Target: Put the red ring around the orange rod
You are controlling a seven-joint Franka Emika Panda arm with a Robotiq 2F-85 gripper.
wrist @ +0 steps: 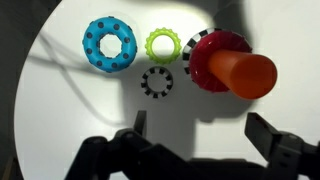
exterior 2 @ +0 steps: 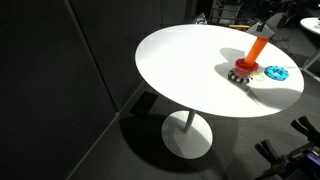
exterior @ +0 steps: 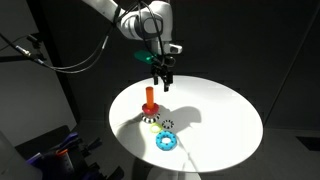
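Claw (exterior: 162, 80) hung open above the round white worktop (exterior: 222, 112), gripping nothing. In the wrist view, its 2 dark fingers (wrist: 138, 124) stood well apart at the lower edge of the picture, with bare worktop (wrist: 60, 110) between them. No object touched either finger.

Task items:
1. The orange rod (wrist: 245, 74) stood upright on its round black-and-white speckled base (wrist: 187, 55). In an exterior view the orange rod (exterior: 149, 98) stood below the claw and slightly to one side, clear of the fingers.
2. The red ring (wrist: 203, 52) lay flat around the foot of the orange rod, resting on the speckled base. The rim of the base showed just outside the ring.

Other items on the worktop:
1. 1 light-blue ring (wrist: 109, 44) lay flat, well apart from the rod.
2. 1 small green ring (wrist: 163, 44) lay between the light-blue ring and the speckled base, just beside the base.
3. 1 black-and-white dotted ring (wrist: 157, 83) lay near the green ring, on the side nearer the claw.

In the exterior view taken from farther off, the orange rod (exterior 2: 259, 46) and the light-blue ring (exterior 2: 276, 72) showed near the right-hand edge of the worktop (exterior 2: 190, 60). The red ring could be told apart from the base there.
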